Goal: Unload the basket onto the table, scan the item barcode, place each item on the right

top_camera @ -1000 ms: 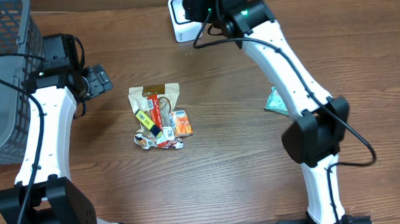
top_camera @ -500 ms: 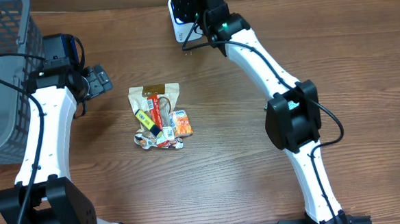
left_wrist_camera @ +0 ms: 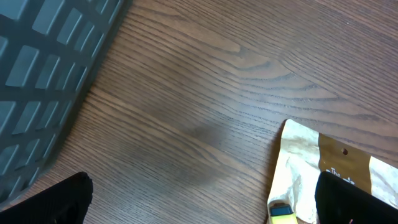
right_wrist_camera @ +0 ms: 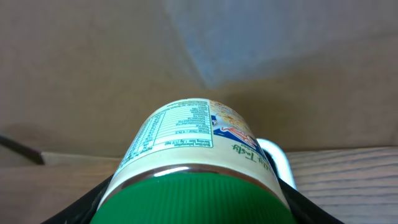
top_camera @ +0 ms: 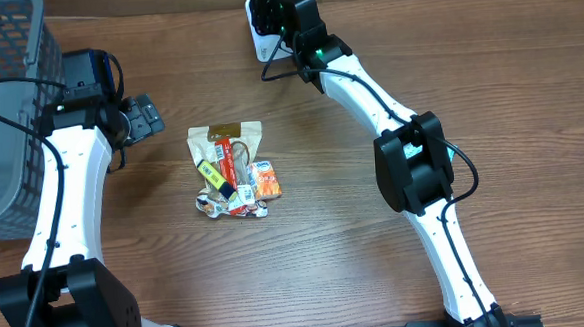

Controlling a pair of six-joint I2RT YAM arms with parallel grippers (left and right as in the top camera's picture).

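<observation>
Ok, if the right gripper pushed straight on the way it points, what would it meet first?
Likely the brown cardboard wall at the far edge: the jar in the right gripper leads, with the wall just beyond it, though depth is unclear.

Brown wood-grain desk, seen from overhead. A grey plastic mesh basket stood at its left edge. Near the centre lay a tan paper pouch, with a small yellow packet and an orange packet heaped against it. A white box-shaped scanner sat at the far edge, partly hidden.
</observation>
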